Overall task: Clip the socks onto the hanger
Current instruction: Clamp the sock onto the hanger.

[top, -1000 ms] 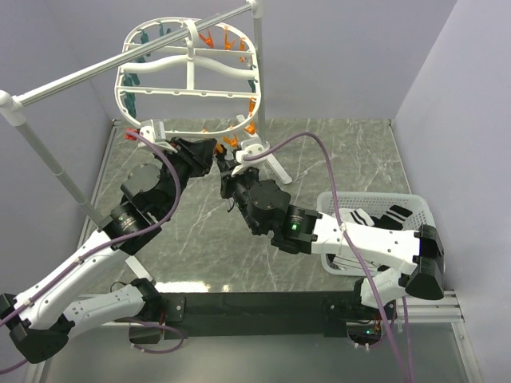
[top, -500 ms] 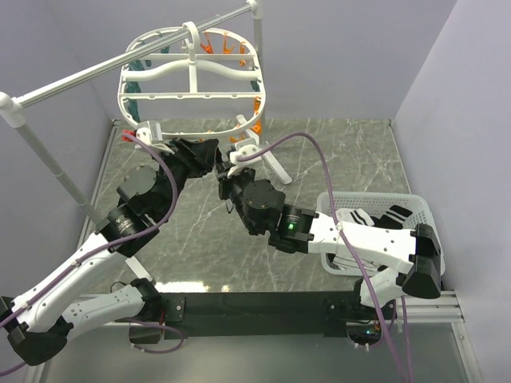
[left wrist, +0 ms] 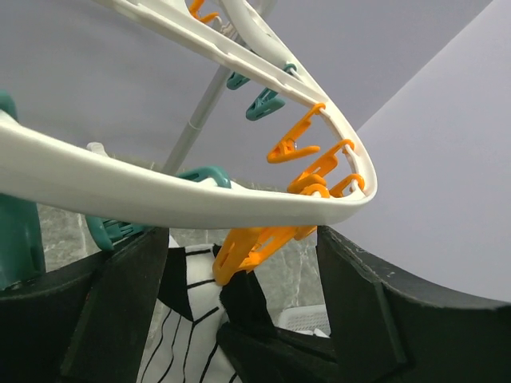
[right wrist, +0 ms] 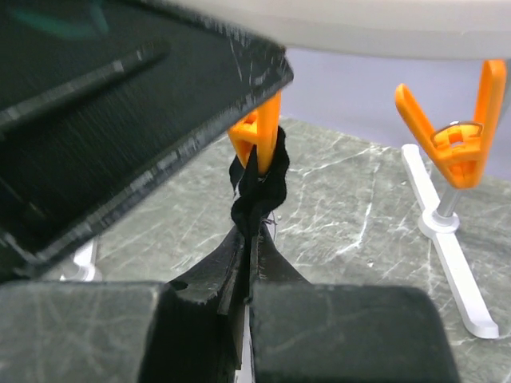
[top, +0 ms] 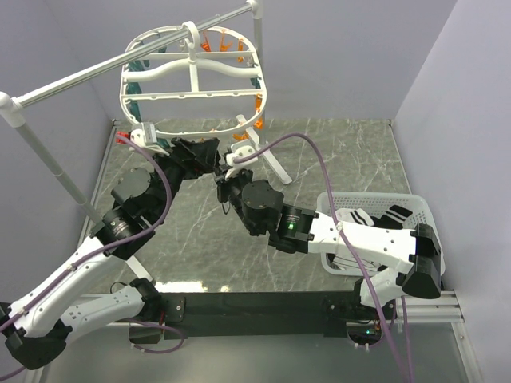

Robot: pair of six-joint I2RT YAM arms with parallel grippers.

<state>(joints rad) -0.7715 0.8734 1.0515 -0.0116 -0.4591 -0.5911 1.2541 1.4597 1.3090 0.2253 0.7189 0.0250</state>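
Observation:
The white oval hanger point(top: 192, 80) hangs from the rail, its near rim point(left wrist: 160, 199) crossing the left wrist view. Under that rim an orange clip point(left wrist: 247, 247) bites the black cuff of a black-and-white striped sock point(left wrist: 188, 319). My left gripper point(left wrist: 239, 235) stands open, one finger on each side of the clip, touching nothing. From below, my right gripper point(right wrist: 254, 231) is shut on the sock's black cuff point(right wrist: 259, 187), just under the same clip point(right wrist: 259, 132). Seen from the top, the two grippers point(top: 209, 155) point(top: 226, 182) meet below the hanger's front edge.
More socks point(top: 391, 217) lie in the white lattice basket point(top: 375, 199) at the right. The silver rail point(top: 96, 72) runs diagonally above, its white foot point(top: 275, 169) on the marble table. A free orange clip point(right wrist: 455, 136) hangs to the right, and teal clips point(left wrist: 263, 104) sit further along the frame.
My left gripper has opened and let go of the orange clip, which now bites the sock's cuff. The hanger has swung back a little. The right gripper stays shut on the sock.

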